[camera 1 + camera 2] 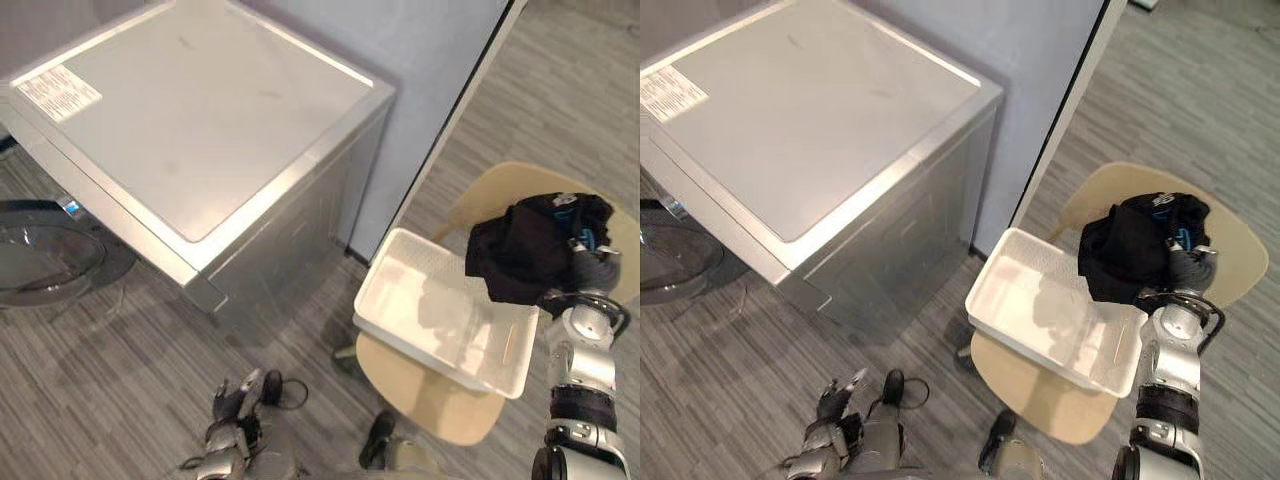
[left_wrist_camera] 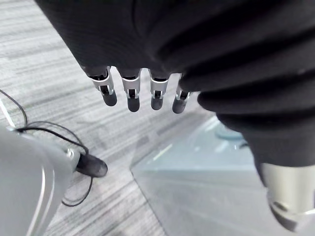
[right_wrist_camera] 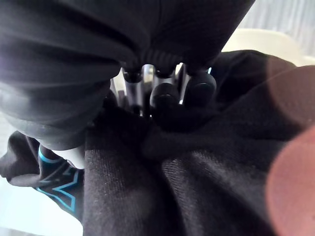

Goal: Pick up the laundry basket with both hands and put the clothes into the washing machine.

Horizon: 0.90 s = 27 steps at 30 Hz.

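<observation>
- On the beige chair (image 1: 420, 395) sits the white laundry basket (image 1: 400, 290), its inside bare white.
- At the basket's far right corner is a bunch of black clothes (image 1: 530, 245) with blue print; whether it touches the rim is hard to tell.
- The right hand (image 1: 592, 268) has its fingers (image 3: 165, 96) curled into that black cloth, gripping it.
- The left hand (image 1: 232, 402) hangs low above the floor (image 1: 100, 380), fingers (image 2: 129, 93) loosely straight, holding nothing.
- The washing machine (image 1: 200, 130) stands left of the chair, with its round glass door (image 1: 40, 260) open.
</observation>
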Tool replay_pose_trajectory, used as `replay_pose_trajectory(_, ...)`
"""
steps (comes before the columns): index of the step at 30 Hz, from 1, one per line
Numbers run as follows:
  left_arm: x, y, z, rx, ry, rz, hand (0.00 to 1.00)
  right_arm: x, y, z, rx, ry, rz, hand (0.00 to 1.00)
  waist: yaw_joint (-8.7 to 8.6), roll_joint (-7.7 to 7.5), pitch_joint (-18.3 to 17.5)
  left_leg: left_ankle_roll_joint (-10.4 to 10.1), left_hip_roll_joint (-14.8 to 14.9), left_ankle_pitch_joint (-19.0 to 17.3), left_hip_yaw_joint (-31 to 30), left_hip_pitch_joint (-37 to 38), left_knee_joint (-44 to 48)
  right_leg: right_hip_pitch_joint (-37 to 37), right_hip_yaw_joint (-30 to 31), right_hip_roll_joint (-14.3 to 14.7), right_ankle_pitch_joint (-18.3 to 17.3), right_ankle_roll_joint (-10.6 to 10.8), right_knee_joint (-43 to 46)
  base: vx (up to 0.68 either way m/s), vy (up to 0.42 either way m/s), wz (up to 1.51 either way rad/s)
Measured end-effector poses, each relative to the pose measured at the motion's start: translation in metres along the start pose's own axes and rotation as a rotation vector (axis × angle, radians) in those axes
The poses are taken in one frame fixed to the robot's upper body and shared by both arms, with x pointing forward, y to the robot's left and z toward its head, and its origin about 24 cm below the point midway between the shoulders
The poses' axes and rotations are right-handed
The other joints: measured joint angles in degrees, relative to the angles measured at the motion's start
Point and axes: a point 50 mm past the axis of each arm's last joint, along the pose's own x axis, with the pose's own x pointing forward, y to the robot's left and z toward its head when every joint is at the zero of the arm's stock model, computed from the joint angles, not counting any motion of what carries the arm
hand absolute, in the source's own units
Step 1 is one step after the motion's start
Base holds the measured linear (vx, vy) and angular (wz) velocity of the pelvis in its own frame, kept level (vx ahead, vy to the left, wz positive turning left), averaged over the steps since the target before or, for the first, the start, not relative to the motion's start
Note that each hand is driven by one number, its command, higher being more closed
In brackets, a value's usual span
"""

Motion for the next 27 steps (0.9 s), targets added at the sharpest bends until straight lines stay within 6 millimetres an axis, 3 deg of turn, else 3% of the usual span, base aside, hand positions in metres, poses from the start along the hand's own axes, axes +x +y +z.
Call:
replay_pose_trajectory(3, 0.002, 0.044, -0.009, -0.163, 0.050, 0.170, 0.00, -0.007, -0.003, 0.013, 0.014, -0.072, -0.020, 1.00, 0.04, 0.19, -3.25, -0.04, 0.01, -0.03, 0.01, 1.89, -0.85, 3.40, -0.97, 1.12, 0.47, 0.50, -3.28, 0.09, -0.035, 0.12)
replay_pose_trajectory(7, -0.005, 0.100, 0.001, -0.370, -0.025, 0.386, 0.00, -0.019, 0.000, 0.034, 0.044, -0.194, -0.015, 1.00, 0.18, 0.85, -6.03, -0.04, 0.09, -0.07, 0.16, 3.70, -2.37, 5.65, -1.00, 2.57, 1.74, 0.31, -7.09, 0.04, -0.023, -0.01)
replay_pose_trajectory(10, -0.025, 0.147, 0.047, -0.492, -0.284, 0.562, 0.00, -0.023, -0.001, 0.048, 0.085, -0.271, -0.021, 1.00, 0.61, 1.45, -7.54, -0.16, 0.09, -0.29, 0.46, 5.02, -2.80, 6.73, -0.50, 2.77, 1.84, 0.30, -7.94, 0.02, -0.015, -0.08)
replay_pose_trajectory(12, -0.038, 0.161, 0.072, -0.529, -0.427, 0.625, 0.00, -0.024, -0.001, 0.054, 0.095, -0.299, -0.018, 1.00, 1.43, 1.81, -8.03, -0.20, 0.10, -0.63, 1.01, 5.80, -2.81, 6.96, 0.68, 2.77, 1.87, 0.26, -8.03, 0.02, 0.000, -0.17)
replay_pose_trajectory(14, -0.064, 0.171, 0.114, -0.562, -0.662, 0.687, 0.00, -0.027, 0.002, 0.064, 0.111, -0.351, 0.001, 1.00, 1.54, 2.53, -8.66, -0.13, 0.07, -0.93, 1.56, 6.66, -2.77, 7.78, 1.06, 2.80, 2.16, 0.19, -8.67, 0.01, 0.002, -0.14)
replay_pose_trajectory(17, -0.097, 0.168, 0.156, -0.582, -0.912, 0.688, 0.00, -0.031, 0.012, 0.075, 0.130, -0.402, 0.056, 1.00, 1.30, 3.30, -9.25, -0.18, 0.09, -1.24, 1.99, 7.58, -2.69, 8.25, 1.78, 2.81, 2.46, 0.08, -8.86, 0.00, -0.004, -0.15)
replay_pose_trajectory(19, -0.123, 0.148, 0.194, -0.585, -1.125, 0.609, 0.00, -0.035, 0.022, 0.084, 0.151, -0.443, 0.104, 1.00, 1.13, 3.88, -9.61, -0.18, 0.08, -1.25, 2.09, 8.23, -2.70, 8.93, 2.20, 2.86, 2.66, 0.10, -9.16, -0.01, -0.003, -0.04)
replay_pose_trajectory(22, -0.155, 0.119, 0.227, -0.619, -1.357, 0.434, 0.00, -0.039, 0.042, 0.095, 0.197, -0.484, 0.205, 1.00, 0.10, 4.07, -9.70, -0.18, 0.10, -1.26, 2.18, 8.94, -2.70, 9.51, 2.43, 2.90, 2.80, 0.03, -9.27, -0.01, -0.004, -0.03)
replay_pose_trajectory(25, -0.183, 0.085, 0.244, -0.639, -1.527, 0.207, 0.00, -0.050, 0.062, 0.109, 0.260, -0.540, 0.321, 1.00, -0.14, 4.22, -9.65, -0.09, 0.12, -1.44, 3.24, 9.96, -2.73, 9.86, 3.72, 2.89, 3.11, 0.10, -9.52, -0.02, 0.000, -0.16)
replay_pose_trajectory(27, -0.189, 0.063, 0.249, -0.641, -1.546, 0.041, 0.00, -0.057, 0.073, 0.117, 0.307, -0.569, 0.395, 1.00, -0.23, 4.54, -9.70, -0.07, 0.11, -1.50, 3.52, 10.39, -2.75, 9.98, 4.15, 2.84, 3.24, 0.10, -9.53, -0.01, -0.002, -0.14)
